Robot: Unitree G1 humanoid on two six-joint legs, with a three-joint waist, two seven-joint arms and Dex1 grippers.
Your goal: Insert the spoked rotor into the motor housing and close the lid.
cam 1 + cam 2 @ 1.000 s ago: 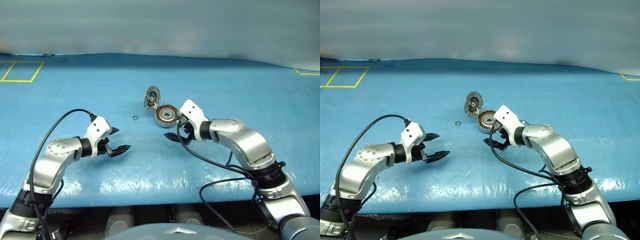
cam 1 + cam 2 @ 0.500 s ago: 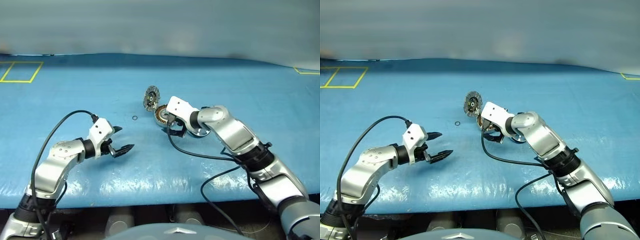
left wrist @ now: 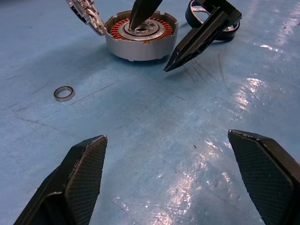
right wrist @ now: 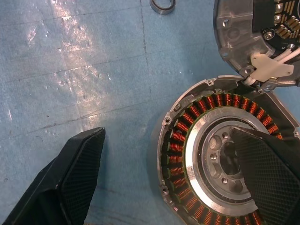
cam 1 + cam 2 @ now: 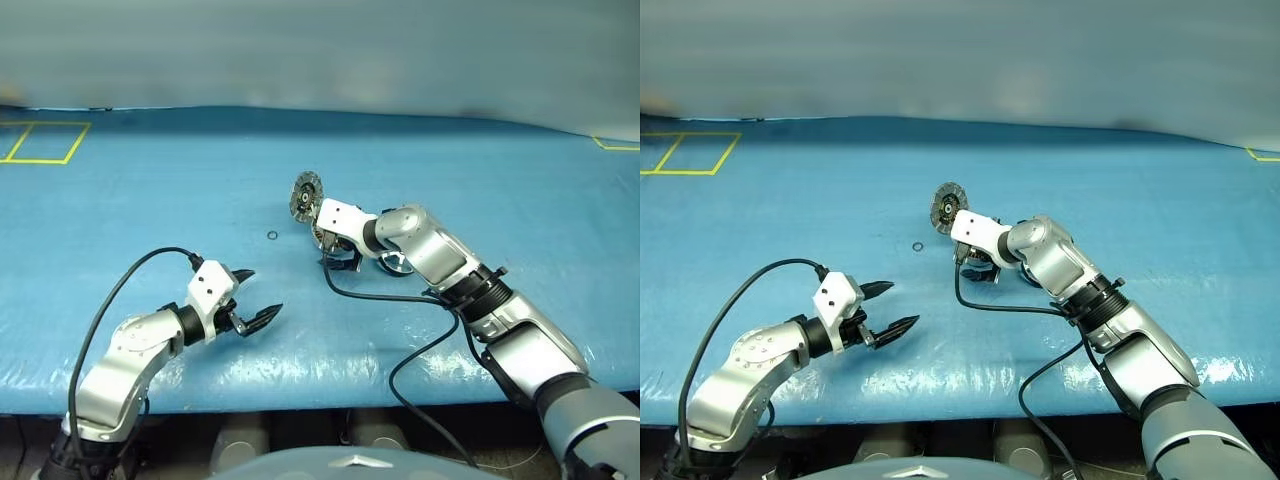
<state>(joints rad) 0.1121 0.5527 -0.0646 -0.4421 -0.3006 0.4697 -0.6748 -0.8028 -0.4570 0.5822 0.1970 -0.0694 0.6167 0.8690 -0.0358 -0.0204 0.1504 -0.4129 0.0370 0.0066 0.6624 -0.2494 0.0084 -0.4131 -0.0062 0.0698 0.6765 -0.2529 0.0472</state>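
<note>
- Housing [image 4: 220, 154] — in the right wrist view seen from above, its ring of copper windings and silver hub plain; in the head views almost hidden behind the right pincer.
- Right pincer [image 3: 157, 40] — spread wide and holding nothing. One finger [image 4: 267, 168] lies over the hub inside the housing, the other [image 4: 65, 183] over bare cloth outside the wall, so the wall stands between them. The left wrist view shows this from the side: one tip in the housing's centre, the other just beside the casing.
- Lid [image 5: 304, 194] — stands tilted on edge just beyond the right pincer, against the housing's far rim; the right wrist view shows its inner face with fittings and pale wires.
- Dark ring [image 3: 211, 21] — behind the right pincer's outer finger, near the housing; whether it is the rotor cannot be told.
- Washer [image 3: 63, 93] — small, lying flat, apart from the housing, between the two pincers.
- Left pincer [image 5: 251, 297] — wide, empty, well short of the housing, over blue cloth [image 5: 150, 200].
</note>
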